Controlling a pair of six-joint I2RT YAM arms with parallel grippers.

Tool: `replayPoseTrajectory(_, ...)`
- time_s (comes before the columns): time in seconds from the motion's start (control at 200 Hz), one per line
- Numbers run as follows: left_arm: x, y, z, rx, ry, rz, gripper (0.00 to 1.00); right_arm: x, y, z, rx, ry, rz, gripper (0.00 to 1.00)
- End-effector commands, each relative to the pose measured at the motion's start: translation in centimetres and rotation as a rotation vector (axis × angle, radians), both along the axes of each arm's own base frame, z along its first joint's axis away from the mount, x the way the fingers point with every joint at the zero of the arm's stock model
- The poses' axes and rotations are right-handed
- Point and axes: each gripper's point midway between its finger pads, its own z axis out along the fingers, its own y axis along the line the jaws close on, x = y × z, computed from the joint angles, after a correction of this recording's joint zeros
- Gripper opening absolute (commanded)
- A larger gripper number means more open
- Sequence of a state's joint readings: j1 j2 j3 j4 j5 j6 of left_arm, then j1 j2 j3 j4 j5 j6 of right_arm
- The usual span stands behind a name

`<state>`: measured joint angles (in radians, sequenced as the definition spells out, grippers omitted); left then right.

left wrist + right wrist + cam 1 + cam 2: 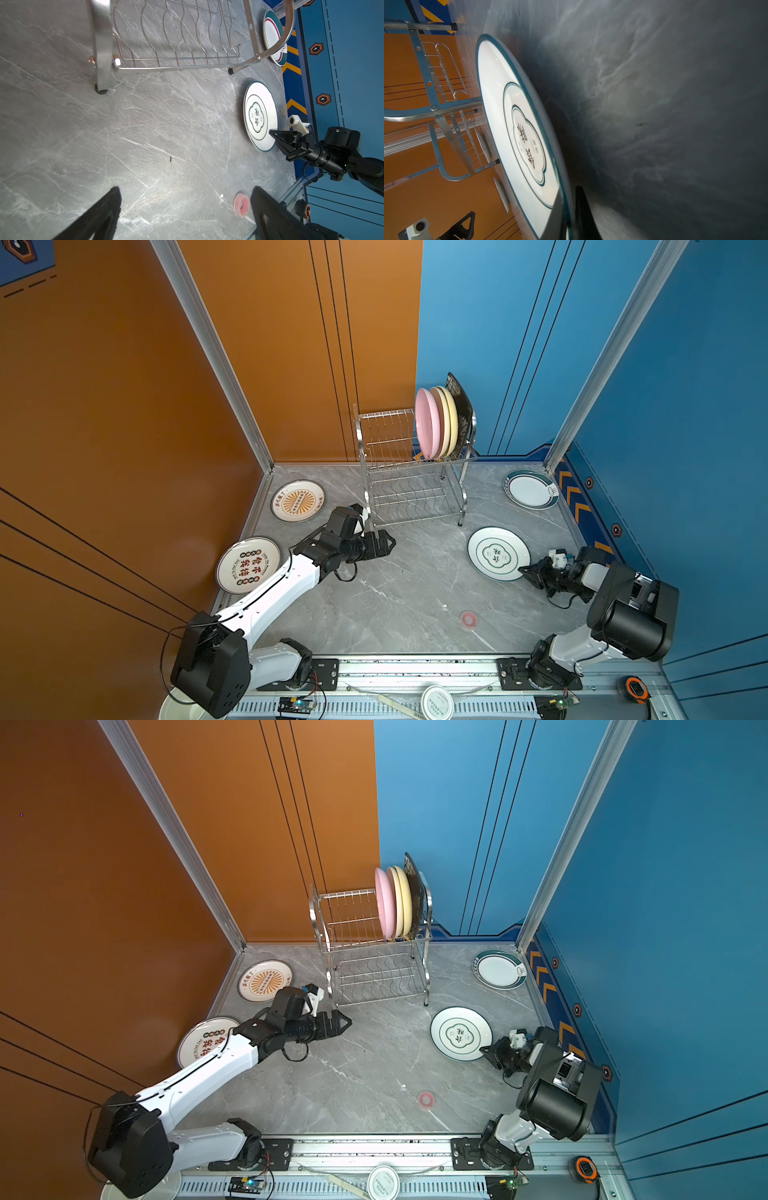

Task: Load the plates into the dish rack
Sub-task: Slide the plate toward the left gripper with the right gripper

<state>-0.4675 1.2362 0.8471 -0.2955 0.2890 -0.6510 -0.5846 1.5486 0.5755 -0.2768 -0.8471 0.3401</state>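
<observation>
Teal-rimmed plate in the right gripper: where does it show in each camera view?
In a top view: plate, right of centre, before the dish rack.
In a top view: plate, same place.
Left wrist: plate, past the dish rack's foot.
Right wrist: plate, close up.
Shared landmark: right gripper on its rim.

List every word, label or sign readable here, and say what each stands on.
Nothing reads surely enough to quote.
White teal-rimmed plate with lobed emblem: two dark Chinese characters, sideways, not surely legible.
White plate with red-brown print: large Chinese characters, blurred.
White plate with orange sunburst: characters too small.
White teal-banded plate by the blue wall: rim mark too small.
Round white lid: print too small.
</observation>
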Motion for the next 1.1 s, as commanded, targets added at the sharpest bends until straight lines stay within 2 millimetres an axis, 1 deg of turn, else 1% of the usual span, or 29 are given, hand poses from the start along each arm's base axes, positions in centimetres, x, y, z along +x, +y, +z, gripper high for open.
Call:
replayPoseTrajectory(0.0, -0.8, -0.3, -0.1, -0.008, 0.002, -0.022, 0.98, -1.8, -0.1, -1.5, -0.015, 0.105, -0.04, 0.0)
replayPoseTrajectory(0.08, -0.9, -0.5, -0.1, -0.012, 0.005, -0.03, 0.98, -1.5, 0.0, -0.6, -0.009, 0.071, -0.038, 0.0)
replayPoseTrajectory(0.31, -1.3, -1.6, 0.1, -0.029, 0.014, -0.074, 0.98, -0.6, 0.6, 3.0, -0.027, -0.038, -0.04, 0.0)
replayPoseTrajectory(0.485, -1.2, -2.6, 0.5, -0.047, 0.018, -0.117, 0.98, -0.3, 0.9, 6.3, -0.053, -0.106, -0.046, 0.0)
replayPoseTrajectory(0.576, -1.1, -3.3, 0.8, -0.076, 0.015, -0.141, 0.98, -0.3, 1.6, 7.8, -0.052, -0.129, -0.03, 0.0)
replayPoseTrajectory(0.636, -1.1, -4.0, 1.1, -0.104, 0.016, -0.163, 0.98, -0.3, 2.5, 8.7, -0.051, -0.144, -0.009, 0.0)
replayPoseTrajectory(0.756, -1.1, -5.1, 1.8, -0.148, 0.006, -0.201, 0.98, -0.4, 4.9, 10.6, -0.061, -0.187, 0.052, 0.0)
replayPoseTrajectory(0.796, -1.3, -5.3, 1.8, -0.157, 0.013, -0.208, 0.99, -0.4, 5.9, 11.2, -0.062, -0.198, 0.075, 0.0)
replayPoseTrajectory(0.816, -1.0, -5.6, 2.3, -0.175, -0.012, -0.214, 0.99, -0.4, 6.3, 11.5, -0.061, -0.205, 0.086, 0.0)
replayPoseTrajectory(0.916, -1.1, -6.3, 2.9, -0.218, -0.025, -0.239, 1.0, -0.3, 8.9, 12.7, -0.047, -0.23, 0.149, 0.0)
replayPoseTrajectory(1.041, -1.2, -7.4, 3.7, -0.299, -0.039, -0.27, 0.96, 0.2, 12.1, 14.2, -0.013, -0.275, 0.217, 0.0)
replayPoseTrajectory(1.096, -1.3, -7.7, 3.8, -0.322, -0.035, -0.28, 0.94, 0.5, 13.3, 14.8, 0.004, -0.292, 0.238, 0.0)
